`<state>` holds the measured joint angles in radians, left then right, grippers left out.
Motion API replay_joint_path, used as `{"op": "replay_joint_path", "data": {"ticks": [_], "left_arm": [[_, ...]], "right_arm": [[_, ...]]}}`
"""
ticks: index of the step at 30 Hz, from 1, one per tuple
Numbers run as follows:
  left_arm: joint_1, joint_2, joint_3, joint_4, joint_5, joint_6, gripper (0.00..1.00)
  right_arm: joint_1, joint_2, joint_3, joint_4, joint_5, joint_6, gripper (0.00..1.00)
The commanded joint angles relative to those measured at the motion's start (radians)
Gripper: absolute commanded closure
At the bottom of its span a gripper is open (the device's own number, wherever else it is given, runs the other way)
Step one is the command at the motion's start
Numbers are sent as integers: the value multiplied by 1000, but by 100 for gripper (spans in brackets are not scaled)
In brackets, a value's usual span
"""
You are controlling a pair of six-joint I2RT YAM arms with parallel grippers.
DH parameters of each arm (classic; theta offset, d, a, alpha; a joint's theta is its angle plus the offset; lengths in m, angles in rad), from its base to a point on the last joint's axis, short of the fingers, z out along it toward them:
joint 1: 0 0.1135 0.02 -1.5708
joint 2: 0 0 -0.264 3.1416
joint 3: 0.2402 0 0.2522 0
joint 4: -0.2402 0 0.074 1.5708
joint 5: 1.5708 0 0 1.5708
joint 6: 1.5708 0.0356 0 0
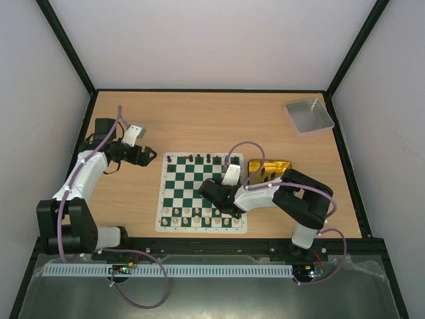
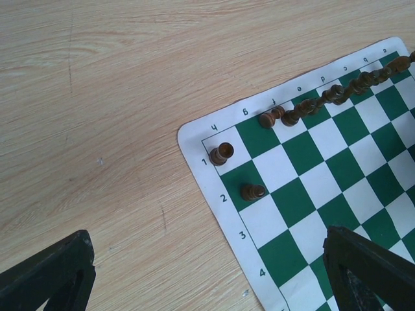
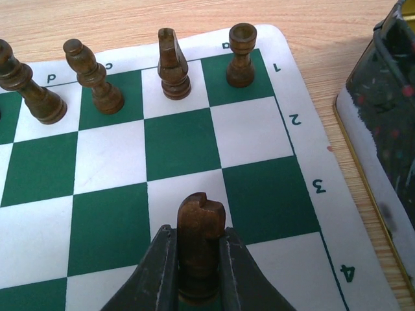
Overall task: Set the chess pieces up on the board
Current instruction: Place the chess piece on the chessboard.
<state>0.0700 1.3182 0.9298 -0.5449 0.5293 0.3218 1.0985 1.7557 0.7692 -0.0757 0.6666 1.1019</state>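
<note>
**Top view.** The board (image 1: 201, 193) lies mid-table. Dark pieces (image 1: 199, 159) stand along its far rank and pale pieces (image 1: 199, 216) on the near ranks. The left gripper (image 1: 147, 157) hangs just off the board's left edge. The right gripper (image 1: 207, 193) is over the board, near the tin (image 1: 269, 169).

**Left wrist view.** The fingers (image 2: 52, 272) are spread wide with nothing between them. A rook (image 2: 221, 153) stands on h1 and a pawn (image 2: 252, 192) on h2.

**Right wrist view.** The jaws are clamped on the held piece (image 3: 201, 217), which is dark and notch-topped, perhaps a knight. It sits above the middle ranks near the b-file. Its long axis runs upright, parallel to the standing knight (image 3: 173, 65) and corner rook (image 3: 241, 55). The top points toward the far rank, and the base shows between the fingers.

**Hazards (judged).**
- The grip is low and narrow, so a tilted release could topple the piece or leave it straddling a line.
- Carrying it low toward the far rank could knock over the pieces already standing there.
</note>
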Motion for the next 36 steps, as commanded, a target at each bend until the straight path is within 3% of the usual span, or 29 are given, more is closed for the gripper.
{"op": "replay_joint_path", "data": {"ticks": [1,18,36], "left_arm": [[-10,-19,-9,3,-9,-7,5],[-21,-27,-11,5,-11,-7,4],[-26,-30,-12,-2,-5,8,4]], "right_arm": [[-14,18,-5,0,8,13,98],[-23,53,-2,3,-34,24,97],[-26,48,-4,-9,-67,47,78]]}}
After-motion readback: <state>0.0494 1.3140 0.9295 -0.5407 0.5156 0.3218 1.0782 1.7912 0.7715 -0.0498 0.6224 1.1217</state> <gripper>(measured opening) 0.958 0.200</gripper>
